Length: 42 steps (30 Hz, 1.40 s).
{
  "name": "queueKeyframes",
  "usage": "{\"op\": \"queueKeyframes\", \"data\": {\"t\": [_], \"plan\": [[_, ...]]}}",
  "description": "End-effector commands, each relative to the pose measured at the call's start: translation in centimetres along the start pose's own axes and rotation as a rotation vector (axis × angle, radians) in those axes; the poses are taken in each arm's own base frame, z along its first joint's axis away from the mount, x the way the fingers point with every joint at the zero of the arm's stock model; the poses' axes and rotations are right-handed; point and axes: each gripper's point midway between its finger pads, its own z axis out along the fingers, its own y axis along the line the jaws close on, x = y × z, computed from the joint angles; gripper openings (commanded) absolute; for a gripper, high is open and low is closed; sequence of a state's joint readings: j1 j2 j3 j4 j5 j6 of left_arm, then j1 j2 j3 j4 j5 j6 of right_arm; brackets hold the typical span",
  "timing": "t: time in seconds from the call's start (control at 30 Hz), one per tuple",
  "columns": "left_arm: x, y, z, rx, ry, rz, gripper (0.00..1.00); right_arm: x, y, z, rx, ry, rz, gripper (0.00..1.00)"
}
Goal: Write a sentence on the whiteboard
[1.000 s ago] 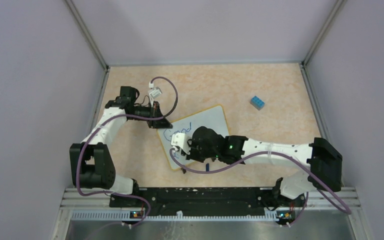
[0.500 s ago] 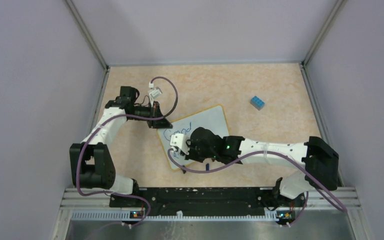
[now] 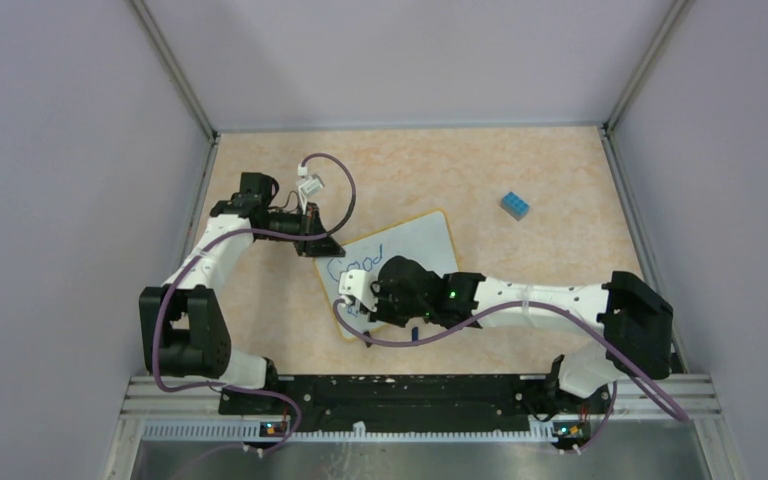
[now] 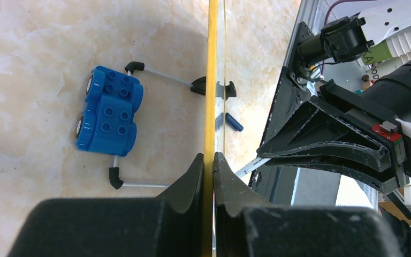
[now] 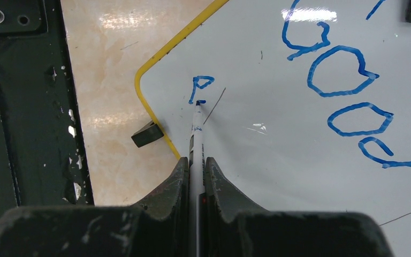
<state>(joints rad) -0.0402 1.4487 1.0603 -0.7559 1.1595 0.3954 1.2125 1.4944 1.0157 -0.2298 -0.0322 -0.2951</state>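
The whiteboard (image 3: 425, 238) lies tilted on the table, its yellow rim (image 4: 212, 80) running edge-on through the left wrist view. My left gripper (image 3: 322, 245) (image 4: 210, 160) is shut on that rim at the board's far-left corner. My right gripper (image 3: 358, 293) (image 5: 195, 166) is shut on a white marker (image 5: 196, 131), whose blue tip touches the board (image 5: 278, 144) near its near-left corner. The sentence (image 3: 358, 263) shows as blue "Good" (image 5: 342, 80) with a small "P"-like stroke (image 5: 200, 85) beside the marker tip.
A small blue block (image 3: 516, 206) (image 4: 108, 115) sits on the table to the far right of the board. A black clip foot (image 5: 147, 134) juts from the board's rim. The black base rail (image 3: 390, 390) lines the near edge. Grey walls enclose the table.
My right arm has slid slightly left and nearer with the marker, adding to the stroke on the lower line. The left arm and the board have stayed still.
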Motion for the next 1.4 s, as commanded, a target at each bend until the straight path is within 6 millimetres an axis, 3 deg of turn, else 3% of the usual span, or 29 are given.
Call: {"op": "queueKeyframes", "data": {"t": [0.0,0.4,0.93,1.37], "plan": [[-0.1,1.4,-0.2,-0.065,0.017,0.034,0.0,-1.9,-0.8,-0.3,0.024,-0.042,-0.002,0.0],[-0.1,1.4,-0.2,-0.067,0.017,0.032,0.0,-2.9,-3.7,-1.3,0.099,-0.082,0.081,0.0],[0.1,1.5,-0.2,-0.07,0.019,0.031,0.0,-1.7,-3.8,-1.9,0.105,-0.066,0.094,0.0],[0.0,1.4,-0.2,-0.071,0.019,0.031,0.0,0.3,-1.7,-1.3,0.018,-0.016,0.071,0.0]]}}
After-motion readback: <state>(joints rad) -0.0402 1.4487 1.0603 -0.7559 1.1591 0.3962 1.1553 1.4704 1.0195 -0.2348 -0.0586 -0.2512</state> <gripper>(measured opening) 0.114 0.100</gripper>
